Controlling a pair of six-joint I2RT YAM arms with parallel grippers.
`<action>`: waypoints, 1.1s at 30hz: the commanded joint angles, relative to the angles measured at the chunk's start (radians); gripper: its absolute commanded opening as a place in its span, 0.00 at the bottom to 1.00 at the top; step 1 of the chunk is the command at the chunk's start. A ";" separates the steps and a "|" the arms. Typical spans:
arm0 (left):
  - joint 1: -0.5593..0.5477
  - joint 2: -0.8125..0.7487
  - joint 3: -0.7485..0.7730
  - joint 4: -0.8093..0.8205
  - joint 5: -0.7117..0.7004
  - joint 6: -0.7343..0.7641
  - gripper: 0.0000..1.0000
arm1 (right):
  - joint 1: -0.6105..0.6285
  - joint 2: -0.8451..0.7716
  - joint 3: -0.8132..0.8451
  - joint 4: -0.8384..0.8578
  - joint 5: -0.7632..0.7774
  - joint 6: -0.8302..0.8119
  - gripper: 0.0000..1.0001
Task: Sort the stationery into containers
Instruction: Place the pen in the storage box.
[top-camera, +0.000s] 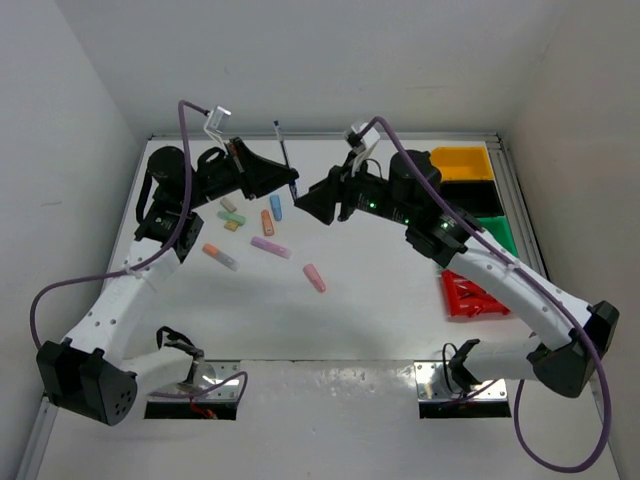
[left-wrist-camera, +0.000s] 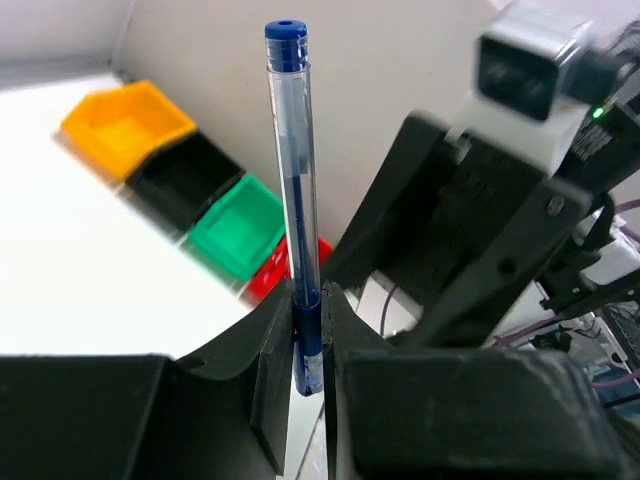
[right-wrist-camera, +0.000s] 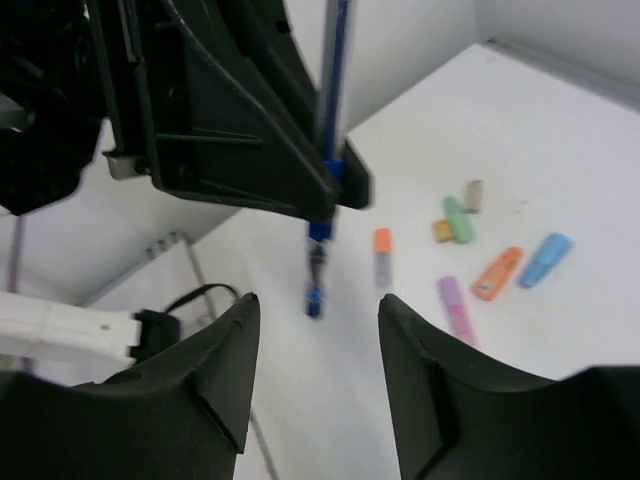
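Observation:
My left gripper (top-camera: 291, 181) is shut on a blue pen (top-camera: 281, 145) near its lower end and holds it upright, high above the table. In the left wrist view the pen (left-wrist-camera: 298, 180) stands between the closed fingers (left-wrist-camera: 272, 350). My right gripper (top-camera: 306, 204) is open and empty, facing the left gripper just to its right. In the right wrist view the pen (right-wrist-camera: 330, 100) hangs ahead of the gripper (right-wrist-camera: 315, 320). The yellow (top-camera: 462, 152), black (top-camera: 470, 186), green (top-camera: 510, 235) and red (top-camera: 449, 295) bins line the right edge.
Several markers lie on the table below the grippers: green (top-camera: 234, 217), orange (top-camera: 267, 222), blue (top-camera: 276, 207), lilac (top-camera: 270, 247), pink (top-camera: 315, 278) and an orange-grey one (top-camera: 220, 257). White walls close in the table on three sides.

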 joint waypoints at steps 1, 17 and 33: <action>0.042 0.028 0.057 -0.110 0.097 0.016 0.00 | -0.081 -0.076 -0.001 -0.030 -0.011 -0.122 0.51; -0.015 0.028 -0.155 -0.262 0.392 0.018 0.00 | -0.061 -0.252 -0.127 -0.180 -0.218 -1.196 0.22; -0.087 0.049 -0.325 -0.329 0.575 -0.012 0.03 | 0.146 -0.258 -0.267 -0.409 -0.222 -1.798 0.32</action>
